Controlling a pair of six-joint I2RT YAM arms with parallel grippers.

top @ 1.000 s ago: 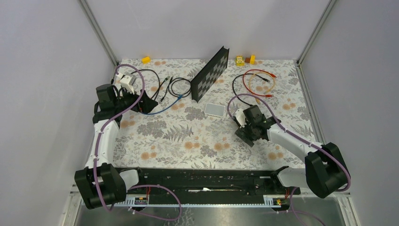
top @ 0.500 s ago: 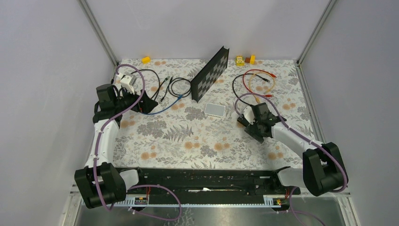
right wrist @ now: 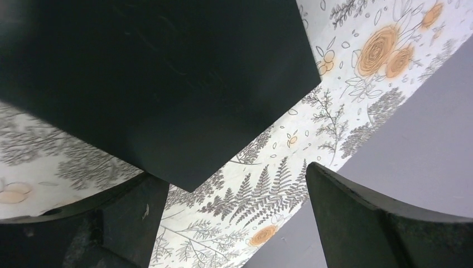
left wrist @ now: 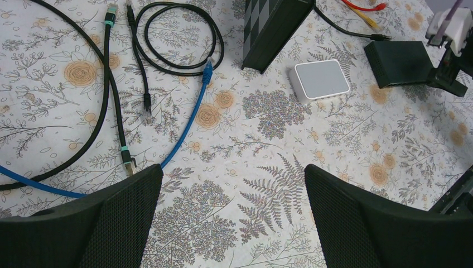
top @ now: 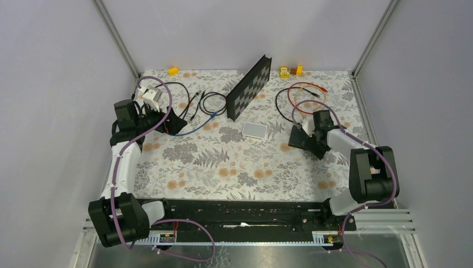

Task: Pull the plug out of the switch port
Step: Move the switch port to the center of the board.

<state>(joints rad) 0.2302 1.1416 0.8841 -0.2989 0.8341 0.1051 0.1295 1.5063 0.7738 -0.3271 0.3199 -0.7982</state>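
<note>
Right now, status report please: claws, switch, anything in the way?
Left claw open, empty. Right claw open, at the switch. Black cable ends at its edge; seated or not, unclear. Pad beside, apart.

- Floral-print table [top: 223,167].
- Upper centre: checkered board [top: 248,87], with the grey pad [top: 254,130] below it.
- Upper left: black cables [top: 211,102], blue cable [top: 195,129].
- Upper right: red cable [top: 304,92].
- Right of centre: switch [left wrist: 399,64].
</note>
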